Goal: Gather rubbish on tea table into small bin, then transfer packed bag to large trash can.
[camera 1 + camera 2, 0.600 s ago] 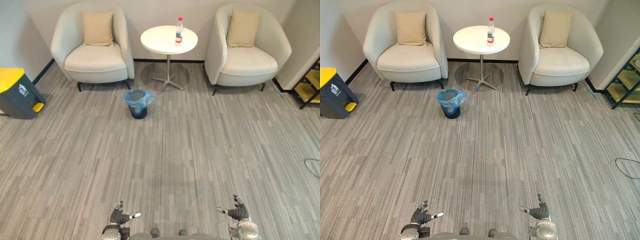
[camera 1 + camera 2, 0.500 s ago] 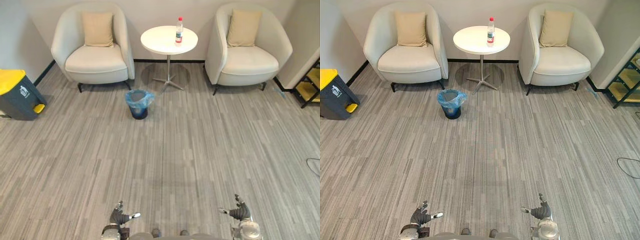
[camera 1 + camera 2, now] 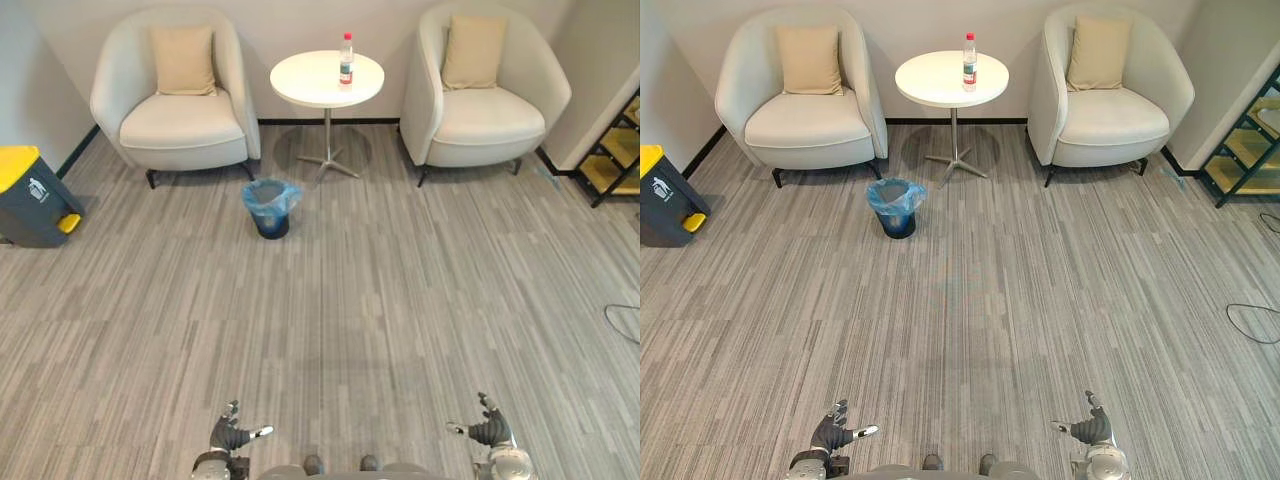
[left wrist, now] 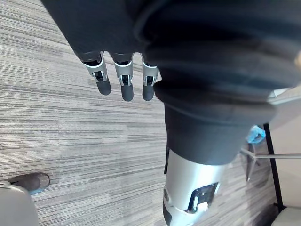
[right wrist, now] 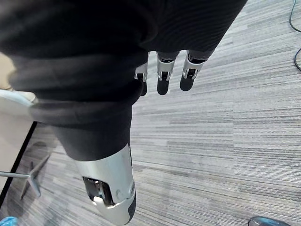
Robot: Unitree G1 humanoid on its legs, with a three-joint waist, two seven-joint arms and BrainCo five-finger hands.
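One clear red-capped plastic bottle [image 3: 346, 58] is standing on the round white tea table [image 3: 305, 85], its seemingly red label too small to read. The left hand [image 3: 228, 437] and right hand [image 3: 487, 432] are hanging empty, fingers straight, well apart from the blue-bagged small bin [image 3: 270, 207].

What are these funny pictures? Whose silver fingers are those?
They belong to a walking robot with two arms. The two wide pictures come from cameras in its head, looking down at a room. At the bottom are its left hand and right hand. The two close pictures come from cameras on its wrists, looking along the fingers. Both hands are open and hold nothing. Far ahead, a bottle stands on a round table between the left armchair and the right armchair. A small bin with a blue bag stands on the floor before the table. A grey trash can with a yellow lid stands at the left.
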